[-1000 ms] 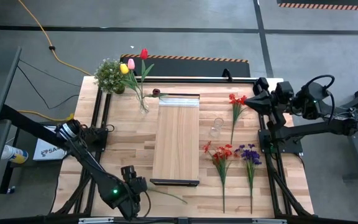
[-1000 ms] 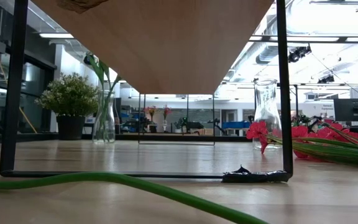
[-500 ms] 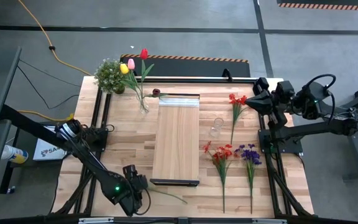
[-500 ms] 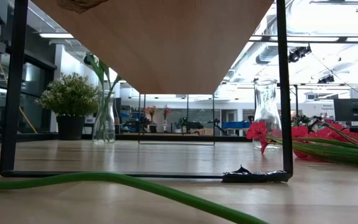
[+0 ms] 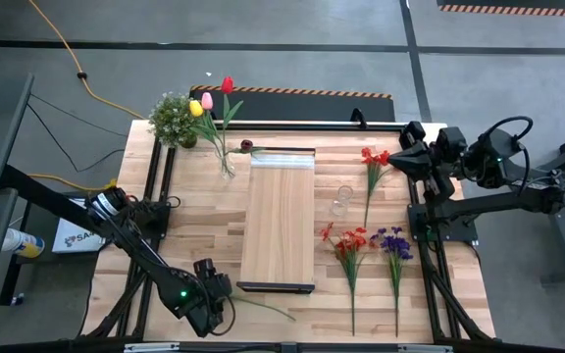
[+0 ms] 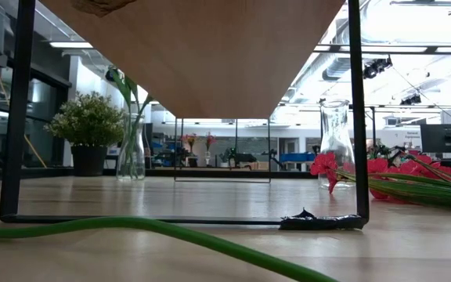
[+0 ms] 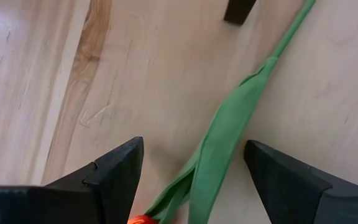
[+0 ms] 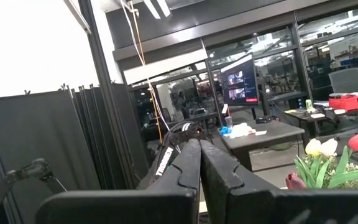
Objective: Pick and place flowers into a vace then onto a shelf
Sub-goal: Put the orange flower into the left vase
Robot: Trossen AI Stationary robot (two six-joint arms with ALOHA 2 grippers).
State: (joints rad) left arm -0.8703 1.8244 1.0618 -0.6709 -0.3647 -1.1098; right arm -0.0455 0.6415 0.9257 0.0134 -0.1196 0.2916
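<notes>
Left pincer (image 7: 188, 180) over loose flower (image 7: 229, 127), fingers spread, nothing gripped.

Flower lies flat on the worktop (image 5: 194, 211) at the near edge, just left of the shelf's (image 5: 281, 216) near end; stem runs between the spread fingers, orange bud right at the pincer. Looks light, floppy, slick plastic; grab the stem below the bud, not the soft leaf. Right pincer (image 8: 199, 163) squeezed together, parked far right.

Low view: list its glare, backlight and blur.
Low view: ceiling lights blow out at upper right; the shelf underside hangs backlit overhead; the nearest green stem is blurred; the far empty vase stays sharp against the bright room.
</notes>
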